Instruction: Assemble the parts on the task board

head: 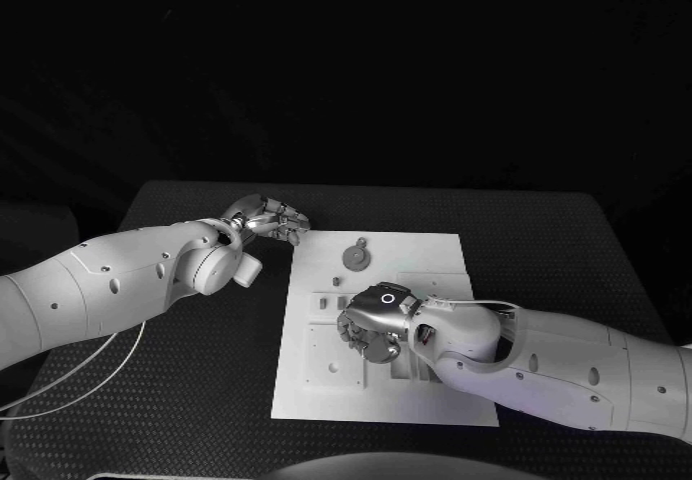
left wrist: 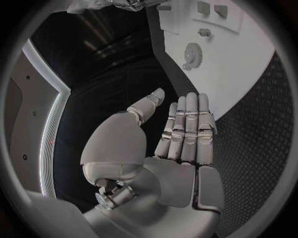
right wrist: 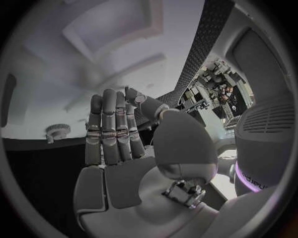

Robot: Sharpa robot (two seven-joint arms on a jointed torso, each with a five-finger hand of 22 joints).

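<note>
The white task board (head: pixel 433 255) lies in the middle of the black table. A grey gear part (head: pixel 356 257) rests near its far edge, also visible as the gear (left wrist: pixel 192 52) and the gear (right wrist: pixel 56 131). My right hand (head: pixel 369 328) hovers over the board's middle, its fingers (right wrist: pixel 111 131) curled toward the thumb with nothing in them. My left hand (head: pixel 268 218) is over the table just off the board's far left corner. Its palm is empty and its fingers (left wrist: pixel 189 129) are extended. A small peg (left wrist: pixel 203 32) stands on the board (left wrist: pixel 248 64).
Rectangular recesses (head: pixel 326 300) and raised blocks (left wrist: pixel 211 9) sit on the board's left and near parts. Black textured mat (head: pixel 548 240) surrounds the board on all sides. My right forearm (head: pixel 577 365) crosses the board's right edge.
</note>
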